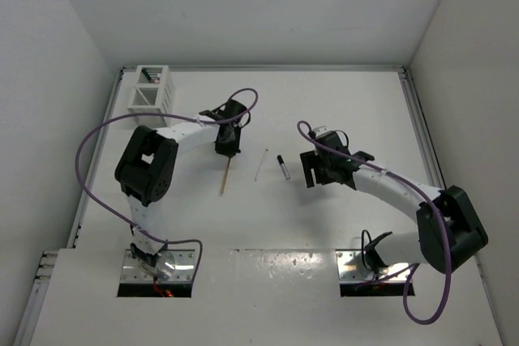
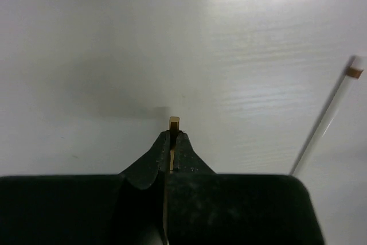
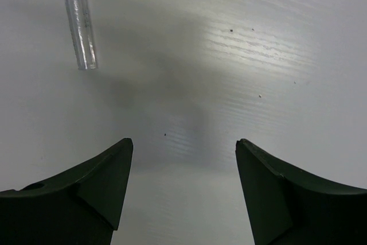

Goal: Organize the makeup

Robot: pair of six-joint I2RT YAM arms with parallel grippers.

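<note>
The left end effector [image 1: 228, 151] is shut tight on the tan stick [image 1: 225, 180], its two fingers pinched together with only the wood between them. In the wrist view the stick's squared end [image 2: 174, 123] pokes out just past the tips of the left end effector [image 2: 174, 137], and from above the rest of its length trails back from the end effector toward the arm bases. Whether the stick is lifted or lies on the surface [image 1: 340, 103] cannot be told. A thin white stick [image 1: 261, 164] lies on the surface to the right of this end effector, near it but not touching; in the wrist view the white stick [image 2: 324, 124] runs slantwise at the right edge, with a small brown band near its far end. The right end effector [image 1: 312, 169] stands wide open and holds nothing, the bare surface showing in the gap between the fingers of the end effector [image 3: 183, 147]. A black stick [image 3: 80, 27] with a clear end lies ahead of it and off to its left, apart from both fingers; from above the black stick [image 1: 282, 167] sits between the white stick and the right end effector. A white slatted box [image 1: 150, 88] stands well beyond the left end effector, off to its left, at the far corner of the surface.
</note>
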